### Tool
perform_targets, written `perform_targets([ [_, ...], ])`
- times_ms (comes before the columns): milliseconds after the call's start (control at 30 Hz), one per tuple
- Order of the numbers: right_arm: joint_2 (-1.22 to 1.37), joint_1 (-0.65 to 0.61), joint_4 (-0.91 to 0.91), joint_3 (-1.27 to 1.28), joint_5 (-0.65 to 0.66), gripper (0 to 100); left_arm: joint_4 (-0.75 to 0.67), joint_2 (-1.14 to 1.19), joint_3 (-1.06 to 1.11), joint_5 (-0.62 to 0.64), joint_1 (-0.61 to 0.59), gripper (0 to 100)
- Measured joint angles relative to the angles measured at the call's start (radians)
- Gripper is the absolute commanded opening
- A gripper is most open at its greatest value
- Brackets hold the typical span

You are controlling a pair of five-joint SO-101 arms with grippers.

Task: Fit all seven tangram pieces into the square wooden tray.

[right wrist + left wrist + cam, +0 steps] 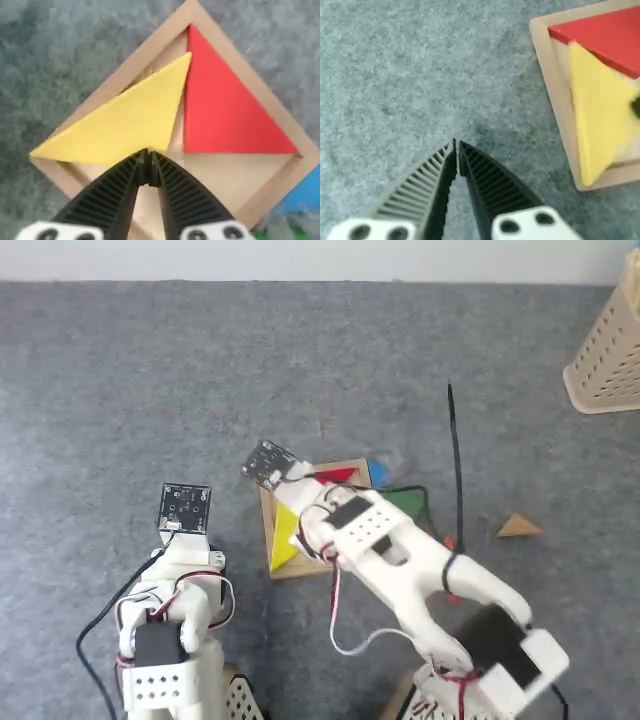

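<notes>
yellow triangle (125, 120) in tray (247, 76), right claw (149, 156) closed at its edge

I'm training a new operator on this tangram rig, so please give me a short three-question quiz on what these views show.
1. True or false: the red triangle lies inside the wooden tray.
2. Which piece lies alone on the carpet, well apart from the tray? A) orange triangle B) red triangle C) blue piece
3. Fill in: the right gripper, shut, has its tips at the edge of the ____ triangle.

Key: 1 true; 2 A; 3 yellow, meaning the yellow triangle.
</notes>
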Motion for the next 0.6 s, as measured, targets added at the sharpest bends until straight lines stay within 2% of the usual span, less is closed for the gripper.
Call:
perform_targets([
  [300, 0.097, 0.017, 0.000, -0.109, 0.000, 0.7, 0.000, 0.000, 0.000, 0.000, 0.000, 1],
  [600, 0.097, 0.068, 0.058, -0.110, 0.091, 0.7, 0.000, 0.000, 0.000, 0.000, 0.000, 1],
])
